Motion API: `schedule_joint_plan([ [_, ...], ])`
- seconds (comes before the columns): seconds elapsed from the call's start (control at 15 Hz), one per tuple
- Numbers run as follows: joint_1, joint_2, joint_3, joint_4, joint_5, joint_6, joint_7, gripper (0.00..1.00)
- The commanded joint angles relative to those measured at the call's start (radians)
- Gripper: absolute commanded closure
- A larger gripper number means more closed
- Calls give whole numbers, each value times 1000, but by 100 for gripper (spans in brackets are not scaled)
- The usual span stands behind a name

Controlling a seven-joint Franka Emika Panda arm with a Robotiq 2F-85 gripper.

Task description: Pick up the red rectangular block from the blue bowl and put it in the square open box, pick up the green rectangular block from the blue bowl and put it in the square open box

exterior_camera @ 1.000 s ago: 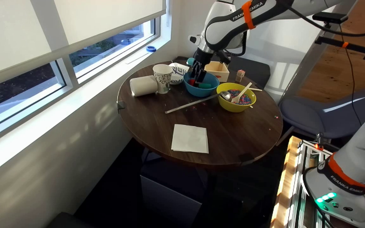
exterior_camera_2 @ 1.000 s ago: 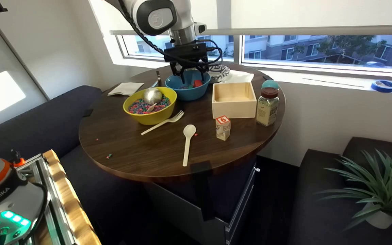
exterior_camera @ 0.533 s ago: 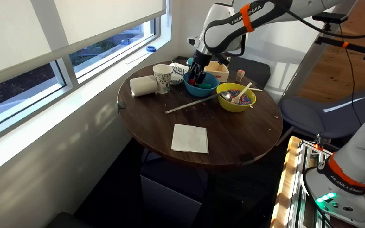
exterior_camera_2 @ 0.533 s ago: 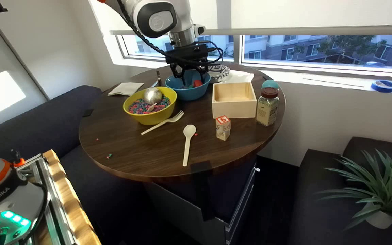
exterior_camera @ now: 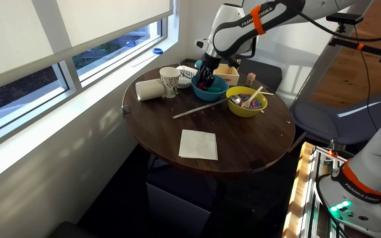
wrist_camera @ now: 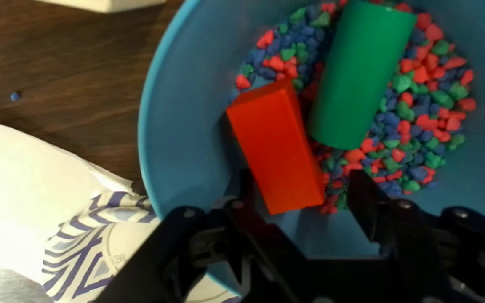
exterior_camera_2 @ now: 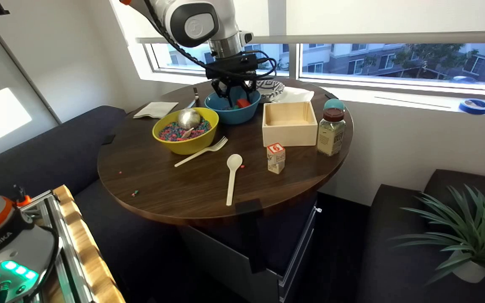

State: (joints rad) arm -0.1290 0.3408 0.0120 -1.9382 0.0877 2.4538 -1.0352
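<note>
The worktop [exterior_camera_2: 175, 185] extends beneath the pincer [wrist_camera: 303, 185]. The blue bowl [wrist_camera: 183, 126] stands directly below, surrounding the pincer's tips. The square open box [exterior_camera_2: 289, 135] stands apart, right of the pincer in an exterior view. Condition of the pincer: spread. The cylindrical green block [wrist_camera: 360, 75] lies in the bowl, beyond the pincer's tips in the wrist view. The red block [wrist_camera: 276, 151] lies in the bowl, near end between the tips: gap on one side, contact on the other undetermined.

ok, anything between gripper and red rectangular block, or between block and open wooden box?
Nothing visible between gripper and red rectangular block. Between block and open wooden box: the wall of the blue bowl.
</note>
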Motion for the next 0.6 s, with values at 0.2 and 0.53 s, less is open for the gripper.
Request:
schedule_joint_plan([
  [0.2, -9, -5, 10, -8, -20, 22, -9, 49],
  [0.53, -7, -13, 7, -8, -37, 15, -6, 54],
])
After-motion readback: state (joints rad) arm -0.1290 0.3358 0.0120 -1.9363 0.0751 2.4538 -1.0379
